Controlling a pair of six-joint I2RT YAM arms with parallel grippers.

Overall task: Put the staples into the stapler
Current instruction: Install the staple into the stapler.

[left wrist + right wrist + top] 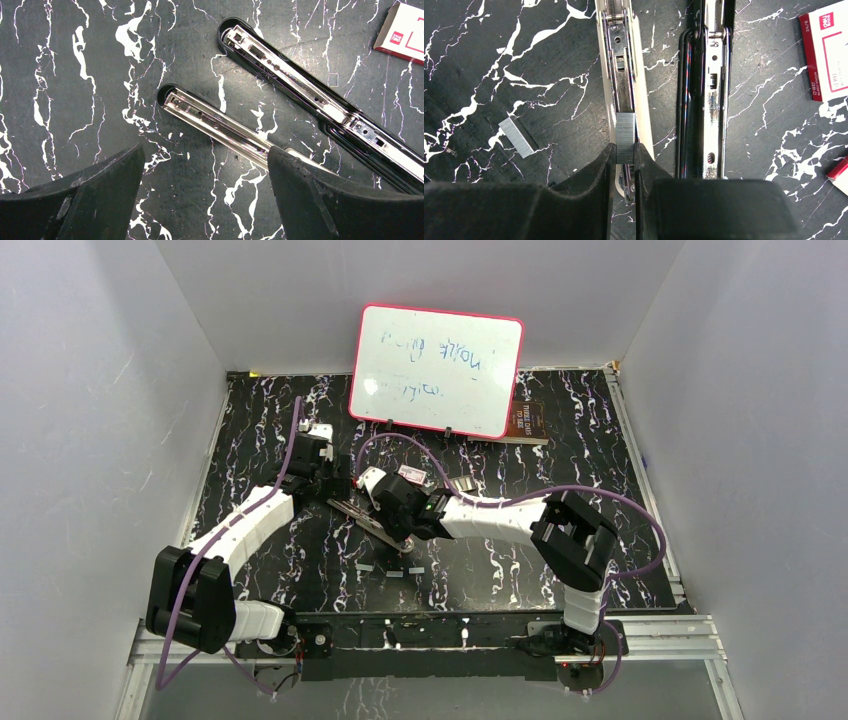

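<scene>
The right hand (625,150) is pinched shut on a strip of staples (625,136), holding it lengthwise over the open rail of the stapler (621,60) directly beneath its fingertips, apparently to seat it. The left hand (205,170) hangs wide open and empty, with the stapler's splayed halves just ahead.

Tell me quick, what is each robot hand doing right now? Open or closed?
Left hand: open, holding nothing.
Right hand: closed on a short silvery-grey strip of staples, over the shiny metal rail of the slim cream-coloured stapler.
</scene>
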